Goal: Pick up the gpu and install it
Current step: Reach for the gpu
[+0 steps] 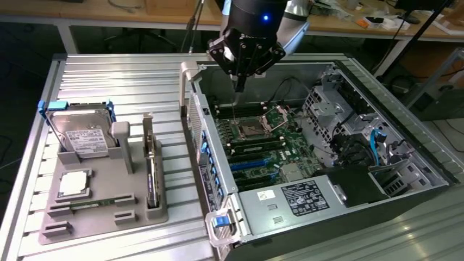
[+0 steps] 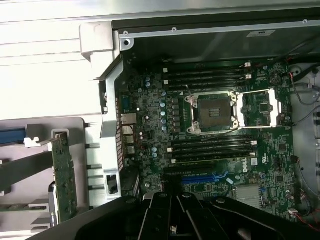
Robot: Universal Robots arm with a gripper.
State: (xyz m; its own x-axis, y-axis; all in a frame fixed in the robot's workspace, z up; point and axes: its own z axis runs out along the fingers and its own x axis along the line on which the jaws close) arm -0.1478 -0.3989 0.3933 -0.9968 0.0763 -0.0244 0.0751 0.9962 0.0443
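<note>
Lying on the ribbed grey metal counter (image 1: 123, 76): the open black-and-silver computer case (image 1: 305, 68), green motherboard (image 1: 268, 157) exposed. Standing edge-on in the grey plastic holder tray (image 1: 94, 215) beside the case: the flat green-and-black gpu (image 1: 151, 163), untouched. Hovering above the motherboard's memory slots, well apart from that card: the black fingers (image 1: 237, 81), pressed together, gripping nothing. Judging the pick-up as not yet begun.

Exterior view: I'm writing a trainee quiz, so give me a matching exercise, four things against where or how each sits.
1 graphics card
2 hard drive
3 hand
4 processor chip

A flat on the grey holder
B shut, above the open computer case
C on edge in a holder slot
D propped up, white label showing

Pairs: 1-C, 2-D, 3-B, 4-A
</note>
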